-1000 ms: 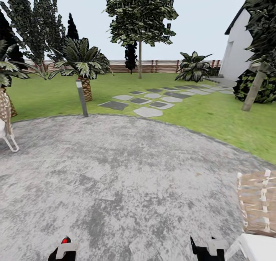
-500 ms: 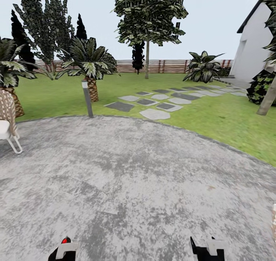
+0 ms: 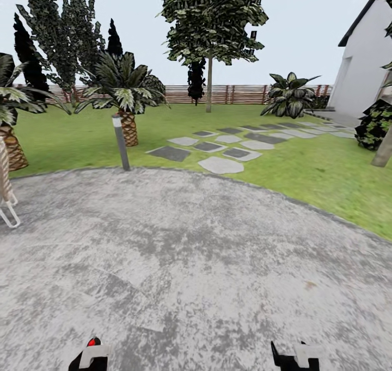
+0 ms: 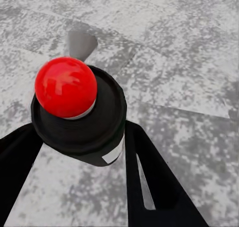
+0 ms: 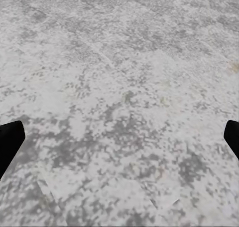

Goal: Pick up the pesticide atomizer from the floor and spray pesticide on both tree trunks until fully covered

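Underfoot, a round paved patio (image 3: 179,262) of mottled grey-and-white stone fills the foreground of the head view; its curved edge meets a green lawn (image 3: 305,169) crossed by flat grey stepping stones (image 3: 220,165). A slim grey lamp post (image 3: 120,142) stands at the patio's edge, with a scaly-trunked palm (image 3: 126,101) just behind it. Farther back, a tree (image 3: 209,85) with a thin straight trunk rises before a brown horizontal-slat fence (image 3: 234,94); a white house wall (image 3: 362,80) borders the right. The pesticide atomizer (image 4: 79,112), a black cylinder capped by a glossy red ball, sits clamped between the black fingers of the left gripper (image 4: 82,152) above the paving. The right gripper (image 5: 119,139) is spread wide, its black fingertips (image 5: 10,142) at opposite margins of the right wrist view, holding nothing over speckled stone.
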You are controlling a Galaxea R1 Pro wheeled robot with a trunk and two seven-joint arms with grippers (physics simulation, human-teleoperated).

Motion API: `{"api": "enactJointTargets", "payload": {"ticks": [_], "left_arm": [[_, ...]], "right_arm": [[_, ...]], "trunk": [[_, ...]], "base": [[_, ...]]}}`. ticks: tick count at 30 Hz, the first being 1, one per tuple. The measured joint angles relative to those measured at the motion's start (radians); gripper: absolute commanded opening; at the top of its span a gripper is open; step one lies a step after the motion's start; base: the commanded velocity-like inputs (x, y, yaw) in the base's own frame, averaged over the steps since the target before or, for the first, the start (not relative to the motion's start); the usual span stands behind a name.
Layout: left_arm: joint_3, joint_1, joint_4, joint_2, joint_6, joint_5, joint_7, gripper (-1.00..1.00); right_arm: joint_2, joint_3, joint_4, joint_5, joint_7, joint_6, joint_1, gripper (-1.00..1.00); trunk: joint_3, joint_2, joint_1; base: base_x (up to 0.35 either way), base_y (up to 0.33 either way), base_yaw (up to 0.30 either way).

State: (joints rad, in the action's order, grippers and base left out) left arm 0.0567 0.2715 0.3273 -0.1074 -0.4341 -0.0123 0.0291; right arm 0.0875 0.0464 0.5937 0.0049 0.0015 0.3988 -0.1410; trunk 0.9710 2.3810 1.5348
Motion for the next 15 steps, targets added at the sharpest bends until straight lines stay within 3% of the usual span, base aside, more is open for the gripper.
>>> {"api": "enactJointTargets", "payload": {"ticks": [15], "left_arm": [[0.000,0.000,-0.001,0.000,0.000,0.000,0.000,-1.00]], "right_arm": [[0.000,0.000,-0.006,0.000,0.000,0.000,0.000,1.00]], "trunk": [[0.000,0.000,0.000]], "base": [[0.339,0.000,0.000]]}}
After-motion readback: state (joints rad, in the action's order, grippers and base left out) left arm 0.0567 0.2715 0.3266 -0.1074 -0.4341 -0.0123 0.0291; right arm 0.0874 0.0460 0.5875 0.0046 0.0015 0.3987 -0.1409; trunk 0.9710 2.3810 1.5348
